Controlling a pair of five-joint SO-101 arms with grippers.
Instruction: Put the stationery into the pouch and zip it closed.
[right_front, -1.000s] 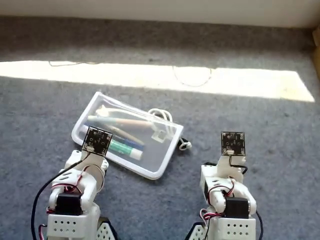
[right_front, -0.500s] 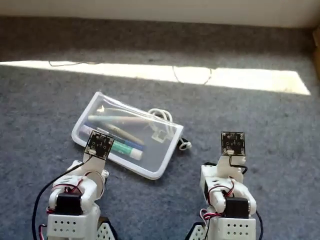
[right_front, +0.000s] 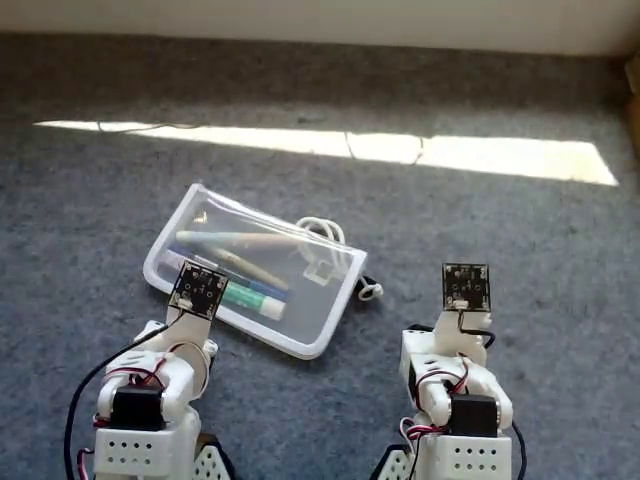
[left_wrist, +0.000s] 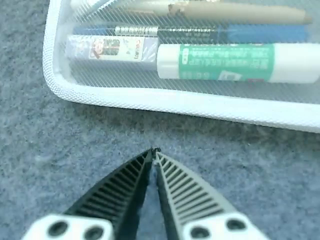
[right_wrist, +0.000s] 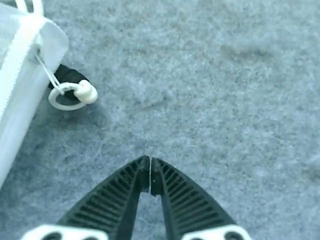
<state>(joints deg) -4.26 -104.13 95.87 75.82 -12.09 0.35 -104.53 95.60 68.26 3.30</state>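
Although the stationery looks to be all inside, the clear mesh pouch with white edging (right_front: 250, 275) lies slantwise on the grey carpet (right_front: 520, 250) just ahead of the left arm, and I cannot follow its zip along the whole length. If a gap is left, my guess is that a pen could slide out once the pouch is lifted. The left gripper (left_wrist: 152, 152) hovers just short of the pouch's near edge, its jaws pressed together and holding nothing. The right gripper (right_wrist: 149, 162) is likewise closed and empty, near the small white ring pull (right_wrist: 67, 96) at the pouch's corner. A tug on that ring with nothing pinning the light pouch would likely drag it across the carpet. By my count there is one pouch, one ring pull and two grippers. Through the mesh I count at least five pieces: two light pens (left_wrist: 235, 12), one blue pen (left_wrist: 240, 34), one white glue stick with a green label (left_wrist: 235, 62), and one short stick with a printed label (left_wrist: 107, 48).
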